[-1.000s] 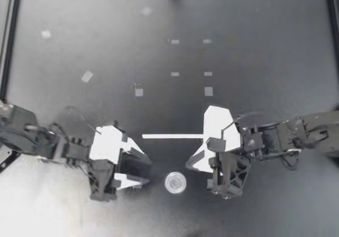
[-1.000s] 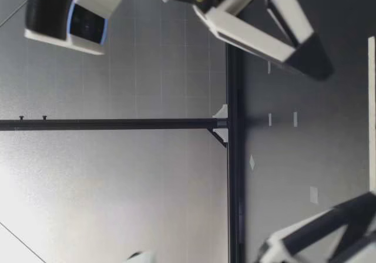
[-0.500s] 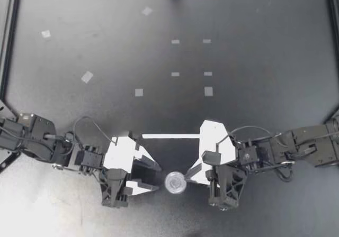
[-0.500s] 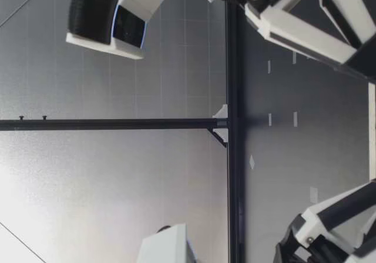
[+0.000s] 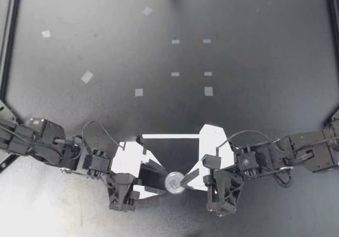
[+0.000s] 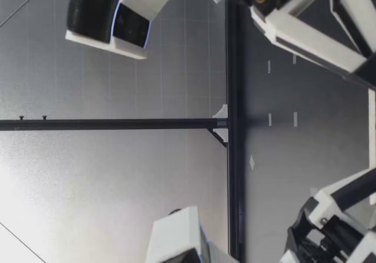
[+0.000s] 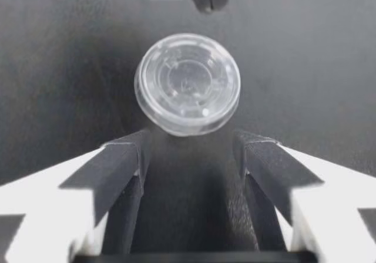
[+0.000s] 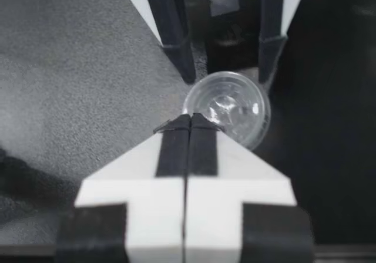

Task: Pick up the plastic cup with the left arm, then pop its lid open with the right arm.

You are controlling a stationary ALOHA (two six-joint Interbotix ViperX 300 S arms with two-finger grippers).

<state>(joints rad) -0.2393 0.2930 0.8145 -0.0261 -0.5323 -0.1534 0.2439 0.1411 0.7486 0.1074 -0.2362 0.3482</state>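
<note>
A small round cup of clear plastic (image 5: 175, 182) stands on the dark matte surface (image 5: 238, 46), in the narrow gap between my left hand (image 5: 159, 180) and my right hand (image 5: 186, 181), which face each other across it.

From the left wrist, the cup (image 7: 187, 84) lies just ahead of the left hand (image 7: 191, 142), in line with the opening between its fingers (image 7: 126, 157) and not yet between them. It is see-through, with a thin pale rim and fine rings moulded in its base, and the dark surface shows through it. The left hand is spread wide, wider than the cup, and has hold of nothing.

The right hand (image 8: 189, 122) has its two fingers pressed flat together with nothing between them. Its tip is at the rim of the cup (image 8: 232, 110), on the side away from the left hand; whether it touches I cannot tell. Beyond the cup, the left hand's two dark fingers (image 8: 173, 34) stand apart.

A thin white strip (image 5: 169, 136) lies on the surface just beside both hands, on their far side
</note>
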